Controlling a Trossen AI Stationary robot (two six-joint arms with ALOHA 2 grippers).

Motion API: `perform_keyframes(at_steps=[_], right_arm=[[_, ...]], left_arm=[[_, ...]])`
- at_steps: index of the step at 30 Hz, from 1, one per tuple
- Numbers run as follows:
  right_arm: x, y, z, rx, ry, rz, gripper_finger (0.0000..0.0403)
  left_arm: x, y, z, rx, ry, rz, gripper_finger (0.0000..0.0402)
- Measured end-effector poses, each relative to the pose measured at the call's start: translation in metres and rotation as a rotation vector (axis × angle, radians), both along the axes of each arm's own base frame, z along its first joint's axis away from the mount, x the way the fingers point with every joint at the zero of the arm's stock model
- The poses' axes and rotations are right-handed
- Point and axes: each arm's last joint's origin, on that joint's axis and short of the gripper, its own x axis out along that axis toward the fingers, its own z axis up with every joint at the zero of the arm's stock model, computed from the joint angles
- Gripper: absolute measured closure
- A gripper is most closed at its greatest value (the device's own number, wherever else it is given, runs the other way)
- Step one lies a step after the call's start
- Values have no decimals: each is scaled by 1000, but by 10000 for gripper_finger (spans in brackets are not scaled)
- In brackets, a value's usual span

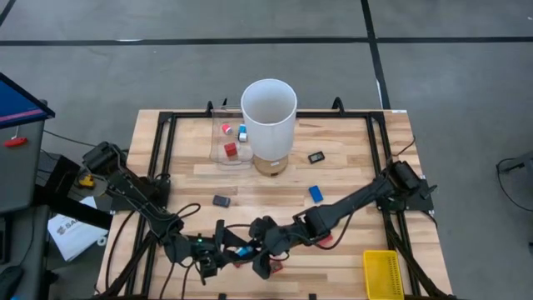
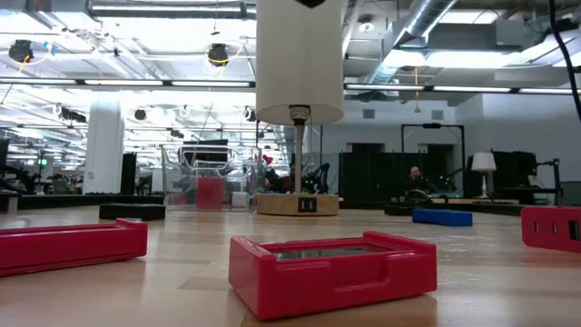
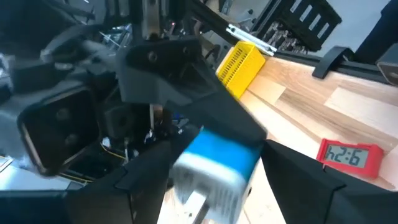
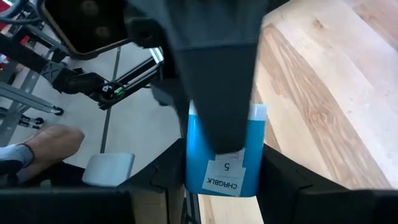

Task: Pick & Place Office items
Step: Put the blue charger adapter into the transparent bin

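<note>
A blue block (image 1: 244, 248) with a white end and a white label hangs over the table's near edge, between my two grippers. My left gripper (image 1: 230, 251) comes at it from the left and my right gripper (image 1: 257, 248) from the right; only the right is shut on it. Other office items lie flat on the wood: a blue one (image 1: 316, 192), black ones (image 1: 221, 200) (image 1: 316, 157) and a red one with a display (image 3: 350, 157). A few red and blue pieces sit in a clear box (image 1: 230, 143). My left gripper has the blue block's two opposite sides (image 3: 186, 163) between its still open fingers, coming nearly level from the table's left. The block is clear of the table, its white end toward this wrist camera. My right gripper pinches the block's long sides (image 4: 194, 163) near the labelled end, slanting down from the table's right. A finger of the other gripper (image 4: 214, 74) lies over the block's face. The block is clear of the table.
A tall white cylinder (image 1: 268, 117) stands on a wooden base at the far middle, next to the clear box. A yellow mesh basket (image 1: 383, 273) sits at the near right corner. Red items (image 2: 331, 268) (image 2: 68, 245) lie close to the low camera.
</note>
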Motion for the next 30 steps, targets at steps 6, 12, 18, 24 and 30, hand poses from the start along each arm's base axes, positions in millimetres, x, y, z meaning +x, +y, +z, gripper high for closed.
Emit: perform_keyframes(at_steps=[6,12,18,24,30], right_arm=[[2,-5,-5,3,4,-5,266],[1,-4,-6,3,11,2,266],[0,-1,-6,7,2,4,266],[1,0,-4,19,-20,14,266],[1,1,-4,18,-27,16,266]], left_arm=[[0,0,0,-4,4,-10,181],[1,1,-2,6,17,-16,233],[1,2,-2,9,20,-13,235],[1,1,-1,6,18,-14,254],[1,1,-1,5,17,-12,254]])
